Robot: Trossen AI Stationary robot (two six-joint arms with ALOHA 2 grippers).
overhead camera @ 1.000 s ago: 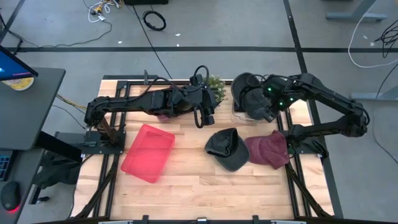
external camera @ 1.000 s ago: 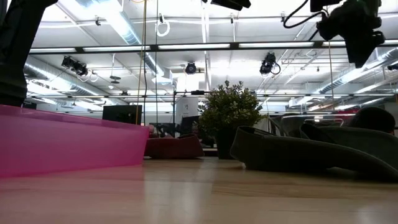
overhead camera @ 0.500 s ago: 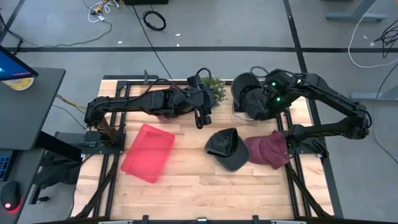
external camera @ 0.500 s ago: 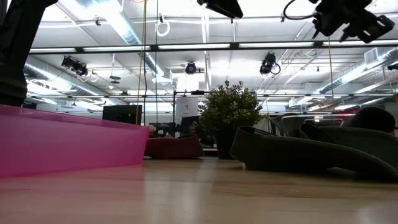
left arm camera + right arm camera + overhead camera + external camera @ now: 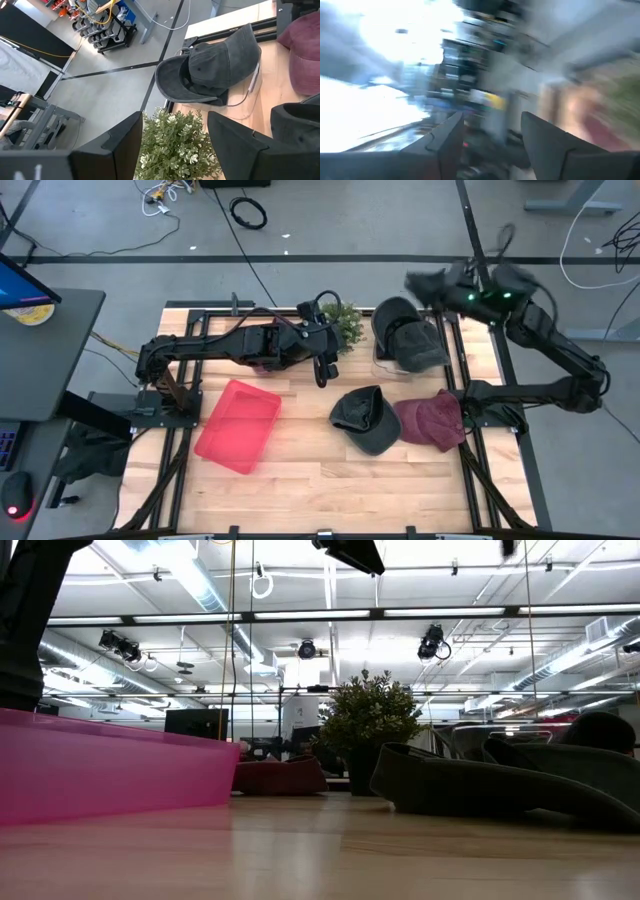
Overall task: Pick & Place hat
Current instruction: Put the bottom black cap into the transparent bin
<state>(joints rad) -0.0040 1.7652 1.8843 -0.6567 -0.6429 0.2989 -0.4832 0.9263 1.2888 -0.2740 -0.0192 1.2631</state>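
Three caps show in the high view. A dark grey cap (image 5: pixel 405 338) lies on a clear container at the table's far right, also in the left wrist view (image 5: pixel 215 67). A dark olive cap (image 5: pixel 362 418) and a maroon cap (image 5: pixel 432 420) lie side by side on the wood. My left gripper (image 5: pixel 324 366) hovers open beside the small plant (image 5: pixel 345 323), left of the grey cap; its fingers (image 5: pixel 120 145) frame the plant. My right gripper (image 5: pixel 420 281) is raised high over the far edge, open (image 5: pixel 492 145) and touching nothing.
A pink tray (image 5: pixel 237 425) sits at the near left and fills the left of the low view (image 5: pixel 100 765). A maroon thing (image 5: pixel 280 777) lies by the plant, mostly under my left arm. Bare wood (image 5: pixel 330 480) stretches along the near edge.
My right gripper rose from just above the dark grey cap, swung up and toward the far edge while turning, and left the low view at the top. The grey cap stayed on its container. My left arm barely shifted.
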